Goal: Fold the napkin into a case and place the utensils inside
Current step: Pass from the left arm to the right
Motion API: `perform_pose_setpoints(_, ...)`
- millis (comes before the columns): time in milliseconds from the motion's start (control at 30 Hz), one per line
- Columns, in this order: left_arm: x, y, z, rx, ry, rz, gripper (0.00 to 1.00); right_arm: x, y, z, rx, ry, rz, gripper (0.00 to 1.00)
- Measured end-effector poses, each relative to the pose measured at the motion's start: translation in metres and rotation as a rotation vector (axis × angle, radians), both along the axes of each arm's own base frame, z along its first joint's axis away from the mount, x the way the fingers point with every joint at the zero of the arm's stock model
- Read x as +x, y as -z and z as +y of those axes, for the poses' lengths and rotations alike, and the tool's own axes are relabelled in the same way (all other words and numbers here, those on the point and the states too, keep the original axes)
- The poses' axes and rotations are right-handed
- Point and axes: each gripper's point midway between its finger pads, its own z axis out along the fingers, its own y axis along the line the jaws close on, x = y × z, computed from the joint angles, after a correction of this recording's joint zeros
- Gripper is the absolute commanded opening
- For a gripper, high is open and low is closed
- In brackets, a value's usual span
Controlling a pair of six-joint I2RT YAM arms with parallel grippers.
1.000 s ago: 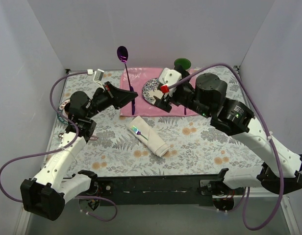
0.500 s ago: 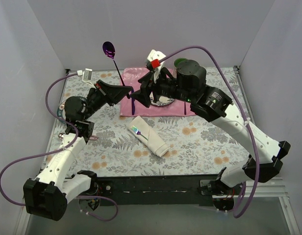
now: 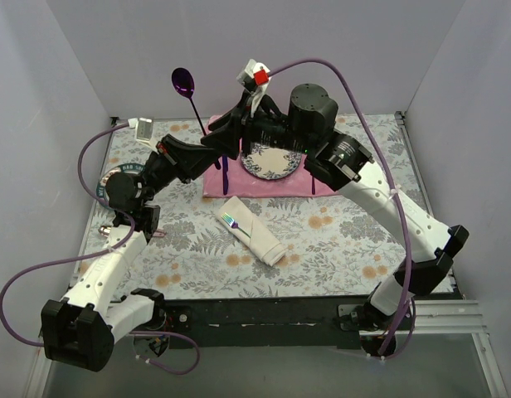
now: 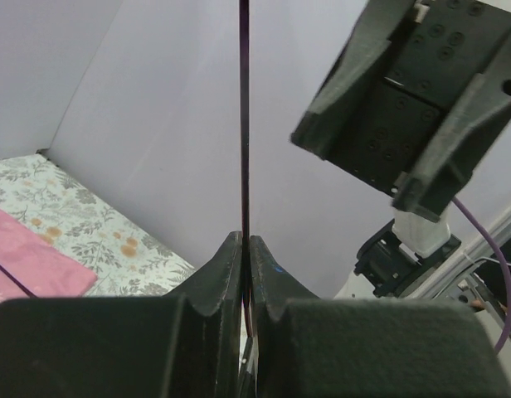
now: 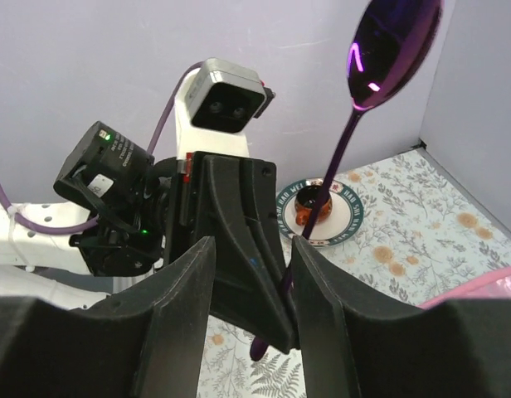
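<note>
The napkin lies folded as a narrow cream case (image 3: pixel 257 235) on the table's middle, with an iridescent fork (image 3: pixel 231 220) tucked in its upper end. My left gripper (image 3: pixel 214 157) (image 4: pixel 245 245) is shut on the thin handle of the purple spoon (image 3: pixel 182 81) (image 4: pixel 245 124), holding it upright above the table. My right gripper (image 3: pixel 216 139) (image 5: pixel 251 282) stands open, with its jaws straddling the left fingertips and the spoon's handle (image 5: pixel 338 166). The spoon's bowl (image 5: pixel 394 41) rises above both grippers.
A pink placemat (image 3: pixel 276 186) at the back holds a patterned plate (image 3: pixel 272 159), a dark purple knife (image 3: pixel 225 174) and another dark piece (image 3: pixel 313 184). A saucer with a small cup (image 5: pixel 322 211) sits at the far left. A green disc (image 3: pixel 309 105) lies behind.
The right arm has swung left from over the plate to the spoon, and its jaws have narrowed. The left gripper has shifted the spoon a little left and up.
</note>
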Motion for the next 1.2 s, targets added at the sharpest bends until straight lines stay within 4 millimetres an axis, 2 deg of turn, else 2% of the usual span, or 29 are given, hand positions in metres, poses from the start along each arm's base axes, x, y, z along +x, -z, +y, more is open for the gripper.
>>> perform_pose_setpoints(233, -0.011, -0.008, -0.001, -0.009, 0.034, -0.047, 0.00, 0.001, 0.006, 0.009, 0.015, -0.060, 0.074, 0.40)
perform_pose_setpoints(333, -0.014, -0.010, -0.001, -0.011, 0.048, -0.062, 0.00, -0.004, 0.007, 0.011, 0.023, -0.087, 0.089, 0.28)
perform_pose_setpoints(500, -0.020, -0.011, -0.003, -0.005, 0.076, -0.077, 0.00, -0.008, 0.009, 0.012, 0.023, -0.110, 0.107, 0.16)
perform_pose_setpoints(533, -0.021, -0.011, -0.003, -0.002, 0.081, -0.081, 0.00, -0.008, 0.009, 0.012, 0.024, -0.113, 0.108, 0.11)
perform_pose_setpoints(700, -0.024, -0.008, -0.004, 0.008, 0.096, -0.082, 0.00, -0.009, 0.008, 0.012, 0.027, -0.117, 0.116, 0.05)
perform_pose_setpoints(733, -0.024, -0.007, -0.005, 0.009, 0.097, -0.080, 0.00, -0.009, 0.008, 0.012, 0.027, -0.117, 0.117, 0.01)
perform_pose_setpoints(1100, -0.028, -0.006, -0.006, 0.017, 0.114, -0.094, 0.00, -0.008, 0.012, 0.013, 0.022, -0.137, 0.141, 0.02)
perform_pose_setpoints(1133, -0.028, -0.006, -0.006, 0.017, 0.115, -0.096, 0.00, -0.007, 0.012, 0.012, 0.024, -0.142, 0.146, 0.19)
perform_pose_setpoints(1200, -0.028, -0.006, -0.007, 0.018, 0.116, -0.095, 0.00, -0.005, 0.009, 0.008, 0.034, -0.147, 0.160, 0.40)
